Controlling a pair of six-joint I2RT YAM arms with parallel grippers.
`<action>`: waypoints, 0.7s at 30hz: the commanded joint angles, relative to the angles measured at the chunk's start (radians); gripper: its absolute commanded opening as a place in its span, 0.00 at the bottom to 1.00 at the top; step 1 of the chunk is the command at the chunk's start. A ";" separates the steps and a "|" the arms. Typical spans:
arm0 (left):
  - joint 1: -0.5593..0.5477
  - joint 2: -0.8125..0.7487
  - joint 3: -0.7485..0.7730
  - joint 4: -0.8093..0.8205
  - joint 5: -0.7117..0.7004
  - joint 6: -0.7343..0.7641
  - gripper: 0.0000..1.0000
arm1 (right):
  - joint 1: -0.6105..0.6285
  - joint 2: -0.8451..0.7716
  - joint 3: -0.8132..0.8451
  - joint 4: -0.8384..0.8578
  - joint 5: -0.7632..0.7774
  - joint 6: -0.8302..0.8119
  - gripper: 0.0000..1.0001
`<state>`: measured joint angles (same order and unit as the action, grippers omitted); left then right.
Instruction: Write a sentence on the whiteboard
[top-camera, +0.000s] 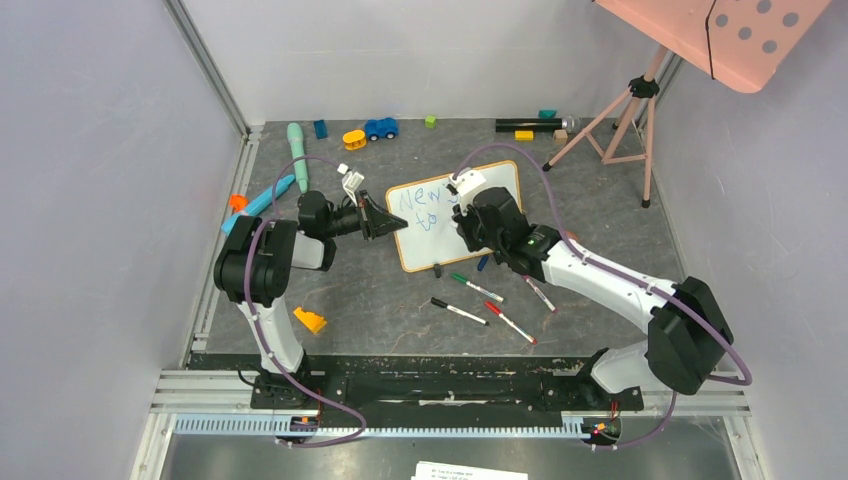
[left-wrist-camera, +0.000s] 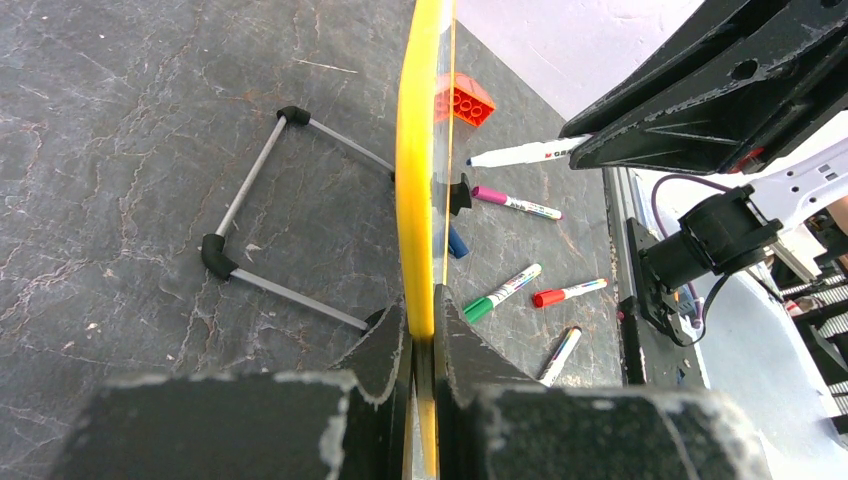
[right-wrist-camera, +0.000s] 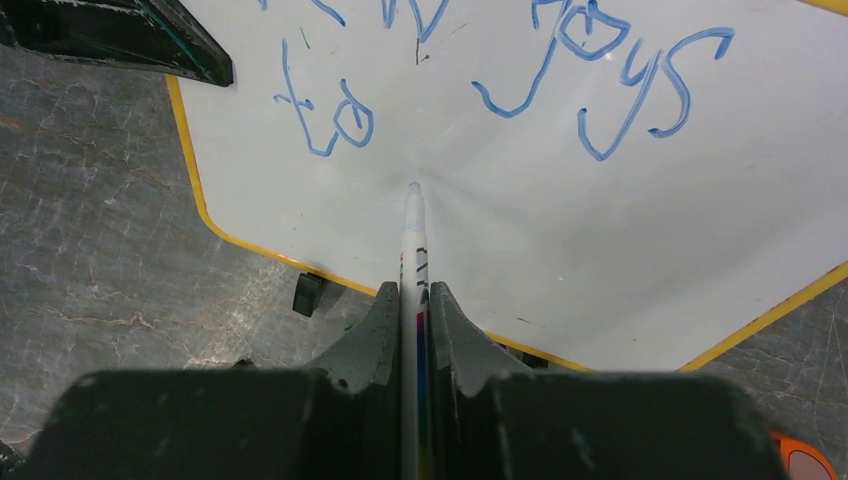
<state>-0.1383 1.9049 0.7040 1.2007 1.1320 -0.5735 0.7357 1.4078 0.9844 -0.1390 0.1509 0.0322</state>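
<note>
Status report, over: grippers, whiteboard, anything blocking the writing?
Both shut: left gripper on the whiteboard edge, right gripper on the marker. Second line of the sentence reads only "to". Nothing blocking; spare markers lie off the board.

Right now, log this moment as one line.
left tool: shut on whiteboard edge | right tool: shut on marker | marker tip: just off the board, just right of "to" | sentence: "New joys / to" so far

Grey table (top-camera: 380, 300), markers (top-camera: 459, 311), toy car (top-camera: 381, 128), whiteboard (top-camera: 430, 250)
</note>
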 joint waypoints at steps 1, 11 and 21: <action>0.006 0.026 0.000 -0.023 0.007 0.101 0.02 | 0.001 0.010 0.052 -0.002 0.006 -0.015 0.00; 0.006 0.023 0.000 -0.026 0.007 0.107 0.02 | 0.001 0.032 0.074 0.000 0.002 -0.018 0.00; 0.006 0.022 0.002 -0.033 0.007 0.110 0.02 | 0.001 0.054 0.089 -0.009 0.036 -0.017 0.00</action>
<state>-0.1383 1.9049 0.7044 1.1980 1.1316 -0.5732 0.7357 1.4570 1.0248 -0.1581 0.1589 0.0269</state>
